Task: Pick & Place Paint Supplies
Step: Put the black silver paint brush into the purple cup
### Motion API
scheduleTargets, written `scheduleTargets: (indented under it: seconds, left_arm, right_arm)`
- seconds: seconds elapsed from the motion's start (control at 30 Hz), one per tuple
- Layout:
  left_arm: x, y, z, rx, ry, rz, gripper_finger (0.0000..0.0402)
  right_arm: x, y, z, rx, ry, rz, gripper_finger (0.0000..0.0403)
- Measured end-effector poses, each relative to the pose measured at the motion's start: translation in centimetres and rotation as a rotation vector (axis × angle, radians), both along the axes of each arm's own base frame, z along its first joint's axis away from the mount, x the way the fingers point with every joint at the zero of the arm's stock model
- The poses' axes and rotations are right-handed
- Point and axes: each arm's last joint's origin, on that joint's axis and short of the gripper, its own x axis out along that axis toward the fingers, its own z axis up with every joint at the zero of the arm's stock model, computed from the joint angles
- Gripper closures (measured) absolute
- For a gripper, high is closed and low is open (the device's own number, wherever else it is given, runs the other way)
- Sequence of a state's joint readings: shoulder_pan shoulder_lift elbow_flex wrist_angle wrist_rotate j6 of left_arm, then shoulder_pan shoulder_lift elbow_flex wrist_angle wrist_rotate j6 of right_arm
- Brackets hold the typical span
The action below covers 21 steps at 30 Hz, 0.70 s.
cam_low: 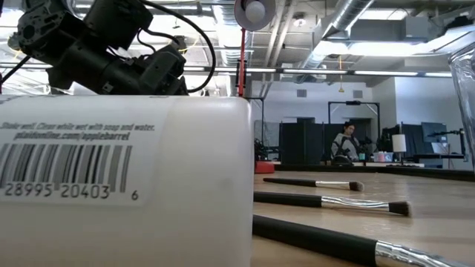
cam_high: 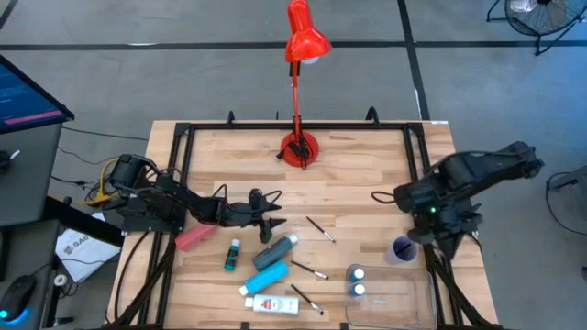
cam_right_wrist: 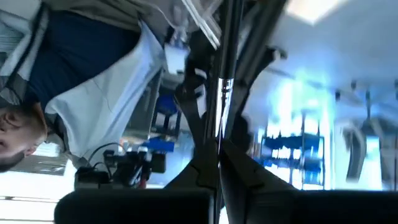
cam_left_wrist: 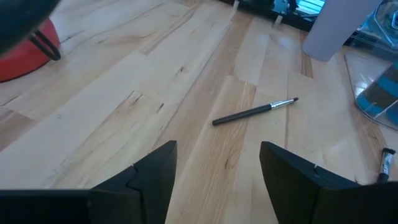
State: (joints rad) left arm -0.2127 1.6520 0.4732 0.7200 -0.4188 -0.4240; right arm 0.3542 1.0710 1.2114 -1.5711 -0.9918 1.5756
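Paintbrush (cam_left_wrist: 256, 111) lies on bare wooden table (cam_left_wrist: 124, 93).

Bright overhead light, perhaps blurred foreground

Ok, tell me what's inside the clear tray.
Two white-capped bottles stand at the clear tray's left end; the rest looks bare. The lilac cup sits outside it.

We lose most of the white paint tube (cam_low: 126, 185) past the low view's edge, nearest paintbrush (cam_low: 334, 245) cut off too, label text on it readable, far person (cam_low: 345, 144) too small to make out.
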Motion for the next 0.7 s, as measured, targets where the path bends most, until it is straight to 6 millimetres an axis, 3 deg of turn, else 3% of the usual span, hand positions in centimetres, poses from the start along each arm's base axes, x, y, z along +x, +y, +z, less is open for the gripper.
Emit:
scheduleTargets:
  seconds: [0.17, 0.5, 0.7]
  left_arm:
    - [-0.1, -0.3, 0.0, -0.002, -0.001, -0.012, 0.0193]
    - [-0.1, -0.5, 0.0, -0.04, -0.01, 0.0, 0.0193]
    - [-0.1, -0.5, 0.0, -0.038, -0.009, -0.001, 0.0193]
  right_arm:
    - [0.8, 0.8, -0.3, 0.026, 0.089, -0.005, 0.0403]
    - [5.5, 2.6, -3.0, 0.134, 0.114, 0.066, 0.0403]
    - [6.1, 2.9, -4.2, 0.137, 0.153, 0.126, 0.0403]
